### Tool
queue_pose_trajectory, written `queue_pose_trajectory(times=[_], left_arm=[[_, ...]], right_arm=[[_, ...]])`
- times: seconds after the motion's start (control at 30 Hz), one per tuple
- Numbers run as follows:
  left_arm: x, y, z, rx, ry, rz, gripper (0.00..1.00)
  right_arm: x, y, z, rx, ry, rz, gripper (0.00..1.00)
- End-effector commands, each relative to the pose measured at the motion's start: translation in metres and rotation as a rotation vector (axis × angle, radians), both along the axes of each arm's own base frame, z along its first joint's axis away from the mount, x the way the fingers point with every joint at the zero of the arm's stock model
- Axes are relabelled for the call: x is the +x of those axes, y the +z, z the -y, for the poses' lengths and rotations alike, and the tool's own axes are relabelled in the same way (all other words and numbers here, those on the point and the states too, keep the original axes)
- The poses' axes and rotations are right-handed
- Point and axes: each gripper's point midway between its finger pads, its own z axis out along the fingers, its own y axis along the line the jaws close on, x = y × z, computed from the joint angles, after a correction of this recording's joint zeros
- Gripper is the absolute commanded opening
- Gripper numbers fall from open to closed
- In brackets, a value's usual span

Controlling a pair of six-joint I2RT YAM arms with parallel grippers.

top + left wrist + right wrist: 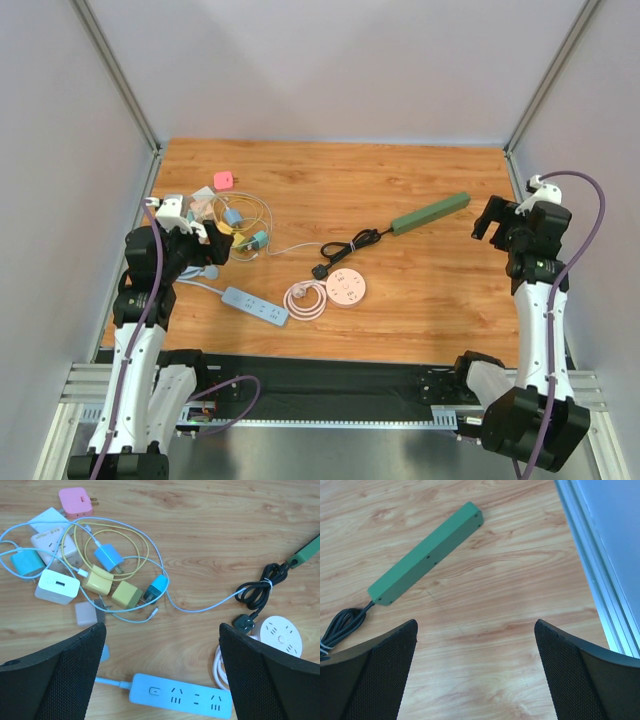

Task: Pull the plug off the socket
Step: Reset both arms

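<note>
Hanging left tool: it is hovering released over the worktop at the left edge of the overhead view, jaws spread wide and gripping nothing.
Right tool: it is hanging released as well at the right edge of the overhead view, jaws wide apart over bare wood, well apart from the cables.
Blue power strip: it is lying flat at the bottom middle of the left wrist view, between the left tool's jaws, with its slots facing up and showing uncovered.
Round white socket: it is sitting at the lower right of the left wrist view, partly hiding behind the right-hand jaw, slots facing up. A white cord is coiling just beside it on the left.
Black plug: it is lying on the worktop just beside the round white socket's upper-left edge; whether the two are touching, I cannot tell. Its black cord is bunching in a tied loop and running up and right.
Green power strip: it is lying diagonally in the upper left of the right wrist view, taking the black cord at its lower end. Its outlet face is not showing.
Charger heap: white, yellow, olive, blue and teal cubes are tangling with yellow and pale cables at the upper left of the left wrist view.
Pink charger: it is lying at the top of that heap.
</note>
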Motion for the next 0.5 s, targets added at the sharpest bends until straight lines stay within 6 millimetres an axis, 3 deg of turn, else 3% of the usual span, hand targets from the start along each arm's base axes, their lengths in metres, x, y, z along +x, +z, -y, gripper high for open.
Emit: queue_pose_trajectory(times=[0.0, 0.17, 0.47], left_arm=[[0.0017, -0.0006, -0.0054, 0.023, 0.018, 0.008, 1.00], [0.0013, -0.0017, -0.0065, 0.027, 0.024, 0.006, 1.00], [0.0010, -0.0003, -0.0066, 0.030, 0.023, 0.013, 1.00]], right_arm=[[0.0039, 0.0151, 0.0245, -0.013, -0.159, 0.034, 1.00], [0.0007, 0.0161, 0.0328, -0.033, -0.204, 0.032, 1.00], [-0.0048, 0.0223, 0.0289, -0.095, -0.149, 0.087, 1.00]])
